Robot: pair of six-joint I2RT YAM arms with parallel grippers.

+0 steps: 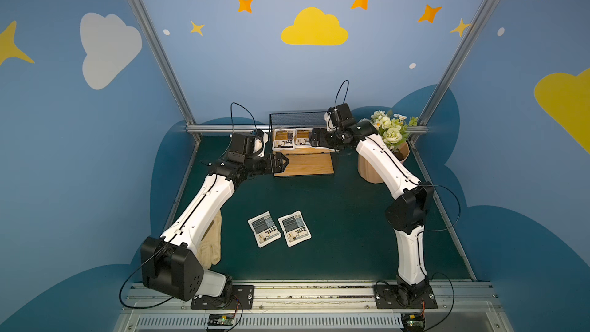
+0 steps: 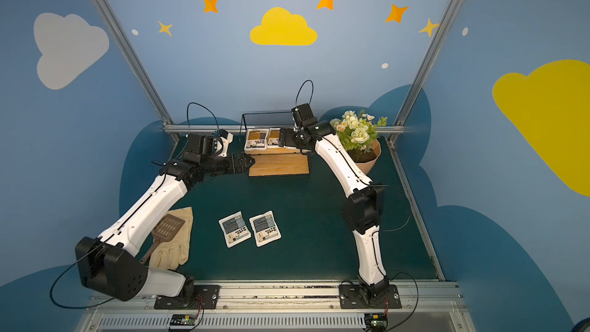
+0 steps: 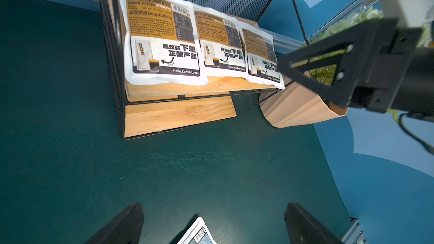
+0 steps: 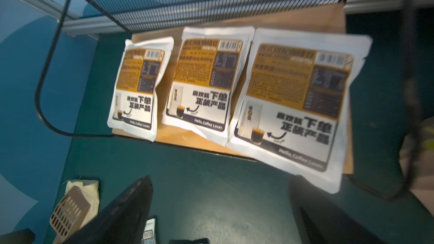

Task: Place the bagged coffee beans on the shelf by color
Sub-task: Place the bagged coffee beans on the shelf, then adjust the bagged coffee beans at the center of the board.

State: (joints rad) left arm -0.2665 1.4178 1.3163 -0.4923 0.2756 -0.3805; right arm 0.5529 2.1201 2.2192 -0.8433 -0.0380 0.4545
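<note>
Orange group is on the shelf; the grey-blue pouches wait on the surface.

Three white puffy pouches with orange-brown panels lie side by side on the upper wooden board of the black wire shelf, and the end one juts a little over the front edge. The right hand stands spread and empty just beside that pouch. The left hand, also spread and empty, hovers at the end of the bare lower board. I judge that the next move is to pick up the two white pouches with grey-blue panels, which lie flat near each other, and bring them to the lower board. The tan ribbed flower pot crowds the shelf's side under the right arm. The cream gloves and brown slotted scoop lie near the left arm, apart from the pouches.
</note>
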